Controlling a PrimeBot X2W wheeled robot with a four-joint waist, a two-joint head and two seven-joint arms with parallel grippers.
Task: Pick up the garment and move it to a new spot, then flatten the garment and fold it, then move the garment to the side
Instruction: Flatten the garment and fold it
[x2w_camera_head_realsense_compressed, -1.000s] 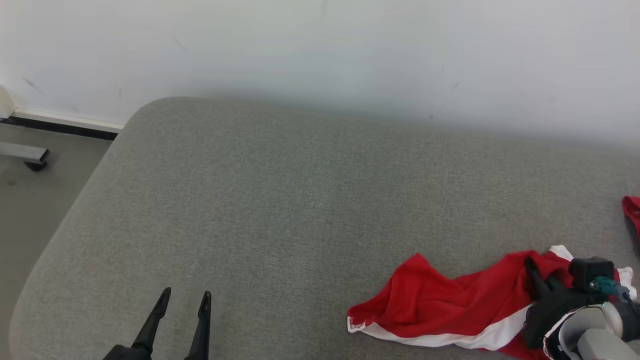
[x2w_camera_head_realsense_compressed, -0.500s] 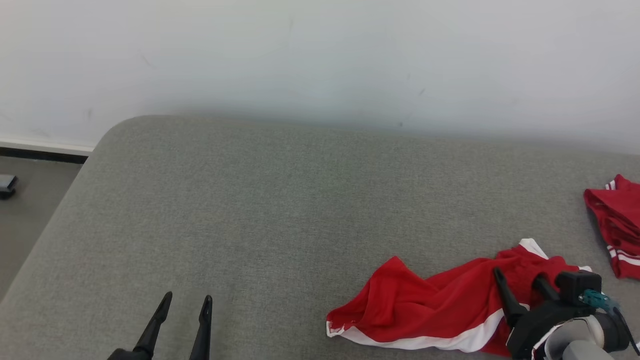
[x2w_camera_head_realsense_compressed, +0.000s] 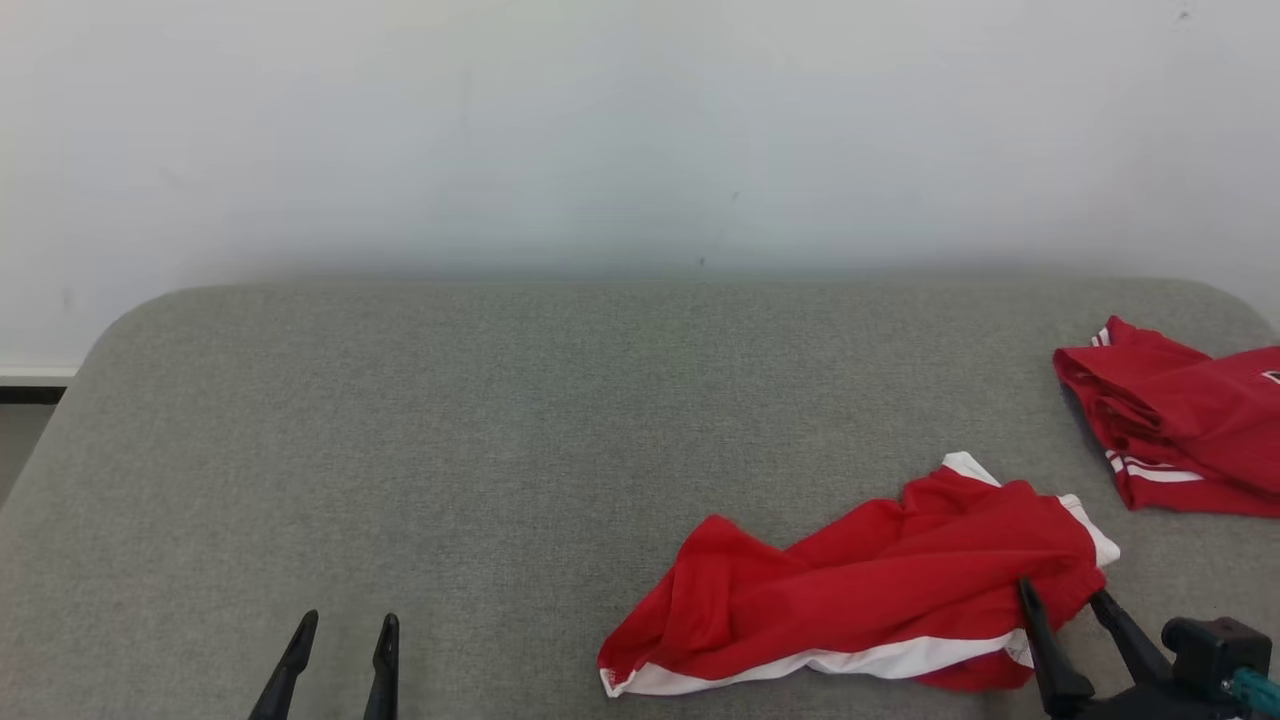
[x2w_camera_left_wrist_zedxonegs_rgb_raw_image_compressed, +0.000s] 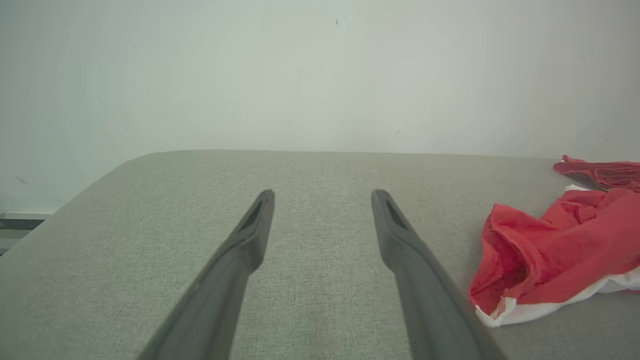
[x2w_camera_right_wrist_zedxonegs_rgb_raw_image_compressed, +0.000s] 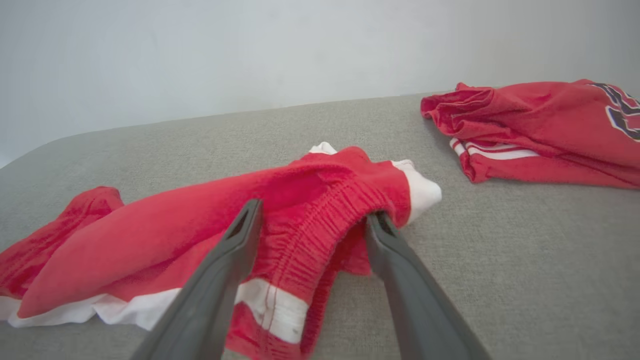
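The garment (x2w_camera_head_realsense_compressed: 860, 590), red shorts with white trim, lies crumpled on the grey cushion (x2w_camera_head_realsense_compressed: 500, 420) at the lower right. My right gripper (x2w_camera_head_realsense_compressed: 1061, 592) stands open at its right end. In the right wrist view, the right gripper (x2w_camera_right_wrist_zedxonegs_rgb_raw_image_compressed: 316, 210) has the gathered waistband of the garment (x2w_camera_right_wrist_zedxonegs_rgb_raw_image_compressed: 310, 200) lying between its spread fingers, not clamped. My left gripper (x2w_camera_head_realsense_compressed: 350, 617) is open at the lower left with nothing in it, well apart from the cloth. In the left wrist view, the left gripper (x2w_camera_left_wrist_zedxonegs_rgb_raw_image_compressed: 324, 192) hangs over bare cushion and the garment (x2w_camera_left_wrist_zedxonegs_rgb_raw_image_compressed: 550, 250) is off to its right.
A second red garment (x2w_camera_head_realsense_compressed: 1180, 420) with white stripes lies bunched at the cushion's far right, also seen as the second red garment (x2w_camera_right_wrist_zedxonegs_rgb_raw_image_compressed: 540, 125) beyond my right fingers. A pale wall (x2w_camera_head_realsense_compressed: 640, 130) backs the cushion. The cushion's rounded left edge (x2w_camera_head_realsense_compressed: 60, 400) drops to the floor.
My right gripper has opened and let go of the garment, which now lies on the cushion, and has drawn back a little. The head camera has turned right, shifting the whole picture.
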